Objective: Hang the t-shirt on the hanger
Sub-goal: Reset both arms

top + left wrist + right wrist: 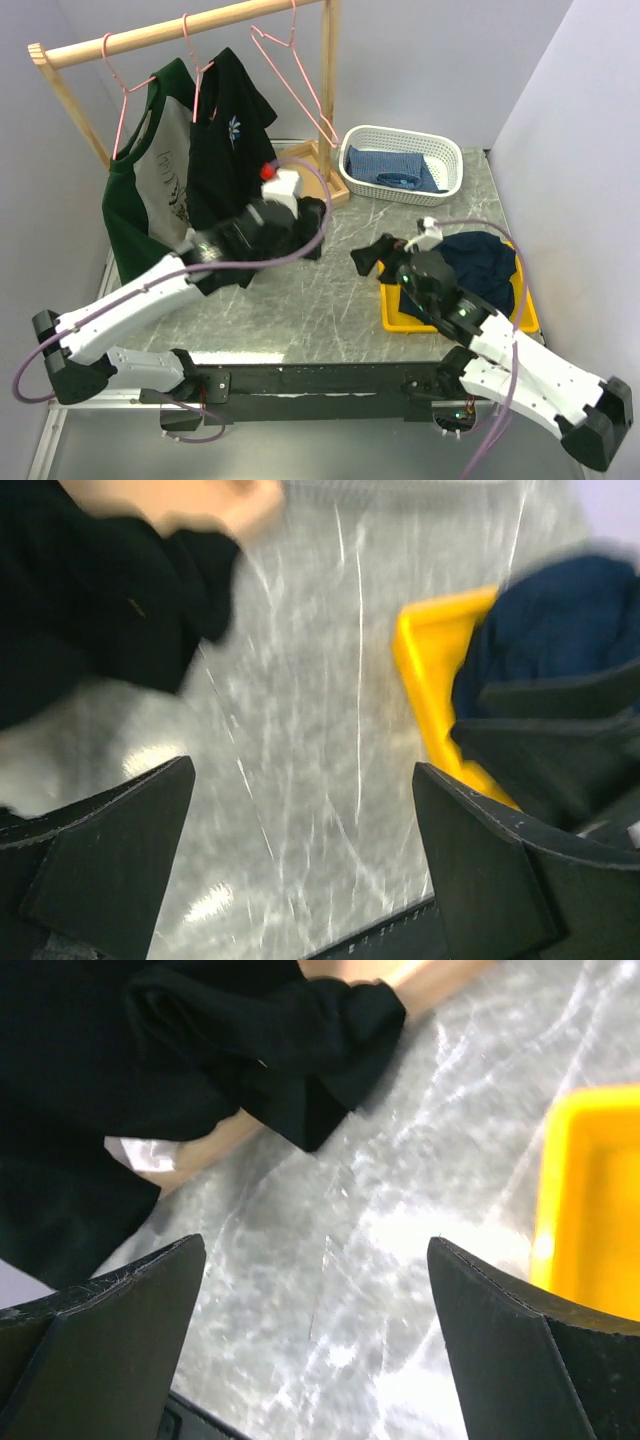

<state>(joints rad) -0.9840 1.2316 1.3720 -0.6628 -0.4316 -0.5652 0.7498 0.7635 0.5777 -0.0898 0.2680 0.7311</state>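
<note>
— T-shirt [225, 150] and fingers first: does either gripper have hold of it?

— No. The left gripper [302, 770] is spread wide, with only bare table [330, 300] between its fingers [110, 850]. The right gripper [315, 1243] is spread just as wide and also holds nothing.

— What room is there around them?

— Open marbled tabletop lies between the two grippers. The edge of the yellow tray [393, 308] sits just beside the right gripper, with a navy garment [485, 265] heaped in it. The rack's wooden foot [335, 180] and a white basket [400, 138] close the far side. Walls stand to the left, back and right.

— And the t-shirt against the fingers?

— It hangs from the middle pink hanger [196, 80] on the wooden rail [150, 38], beside a grey shirt with green sleeves [150, 170]. Its lower folds droop toward the table. In both wrist views that black cloth lies beyond the fingertips at upper left, apart from them. From above, the left gripper is dark against the cloth, so I cannot tell how near it is.

— Arm poses?

— The left arm reaches high, forward and rightward from its base, with its wrist near the hem. The right arm stretches leftward, its gripper well above the table and pointing toward the hem.
</note>
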